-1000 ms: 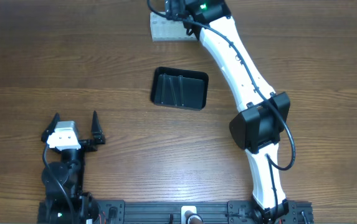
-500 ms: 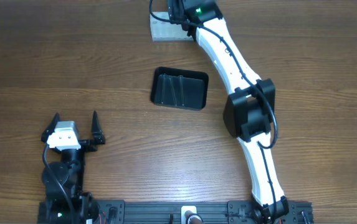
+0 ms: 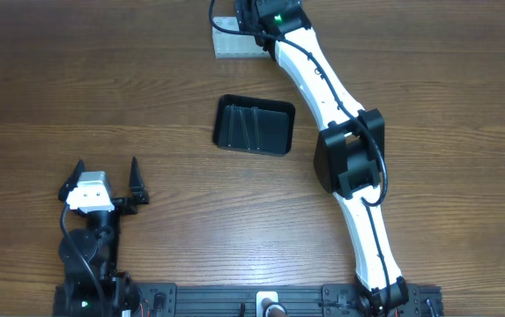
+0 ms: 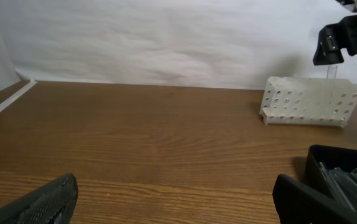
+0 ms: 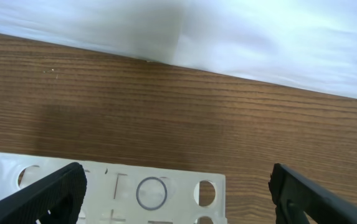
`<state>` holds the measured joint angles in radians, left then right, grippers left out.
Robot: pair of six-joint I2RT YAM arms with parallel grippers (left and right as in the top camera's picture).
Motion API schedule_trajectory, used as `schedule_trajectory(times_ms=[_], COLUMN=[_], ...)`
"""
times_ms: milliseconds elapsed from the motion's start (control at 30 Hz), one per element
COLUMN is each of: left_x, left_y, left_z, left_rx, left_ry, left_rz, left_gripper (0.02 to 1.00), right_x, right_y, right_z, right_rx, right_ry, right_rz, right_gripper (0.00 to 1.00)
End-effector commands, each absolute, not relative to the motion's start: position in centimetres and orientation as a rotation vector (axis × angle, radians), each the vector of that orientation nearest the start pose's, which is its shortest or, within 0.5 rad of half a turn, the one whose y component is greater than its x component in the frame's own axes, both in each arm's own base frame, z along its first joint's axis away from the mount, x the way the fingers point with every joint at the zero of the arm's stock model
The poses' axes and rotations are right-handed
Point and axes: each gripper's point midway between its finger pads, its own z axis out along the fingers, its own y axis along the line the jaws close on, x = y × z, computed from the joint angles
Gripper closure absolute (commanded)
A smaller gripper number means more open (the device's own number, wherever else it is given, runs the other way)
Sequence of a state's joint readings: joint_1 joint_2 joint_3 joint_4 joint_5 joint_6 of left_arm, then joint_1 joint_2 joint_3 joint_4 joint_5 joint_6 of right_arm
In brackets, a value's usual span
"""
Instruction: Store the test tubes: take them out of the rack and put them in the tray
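From above, the right end effector hangs over the rack beyond the tray; the left end effector sits open, far off. Left wrist view: a test tube stands upright in the rack. Right wrist view: its mouth lies directly beneath the right arm's spread fingers.

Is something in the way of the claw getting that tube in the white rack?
No, nothing visible is. The open right claw hangs right above the rack, and the tube shows its round top between the claw's fingers with only air in between. The table from the rack to the black tray is bare too.
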<state>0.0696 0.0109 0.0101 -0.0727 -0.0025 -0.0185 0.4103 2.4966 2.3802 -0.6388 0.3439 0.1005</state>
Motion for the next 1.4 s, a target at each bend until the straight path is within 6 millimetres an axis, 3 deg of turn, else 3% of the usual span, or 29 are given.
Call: schedule_trajectory(times_ms=[33,400,967,1400], left_x=[24.6,24.6,24.6,24.6], left_y=[1.6,1.6,1.6,1.6], left_z=[15.7,15.7,15.7,15.7], left_rx=[-0.056,-0.056,-0.056,-0.056], left_ry=[1.643,1.643,1.643,1.643], left_rz=[0.045,0.045,0.045,0.045], left_gripper=[0.023,0.023,0.02,0.023], right_x=[62.6,63.3,63.7,63.7], right_y=[20.7,20.7,20.9,21.3], right_z=[12.1,10.9,11.2,11.3], right_rx=[-0.187,-0.18,-0.17,0.002], right_ry=[2.284,2.273,2.25,2.257], right_rz=[-0.159,-0.156,-0.144,-0.026], right_gripper=[0.073,0.086,0.112,0.117])
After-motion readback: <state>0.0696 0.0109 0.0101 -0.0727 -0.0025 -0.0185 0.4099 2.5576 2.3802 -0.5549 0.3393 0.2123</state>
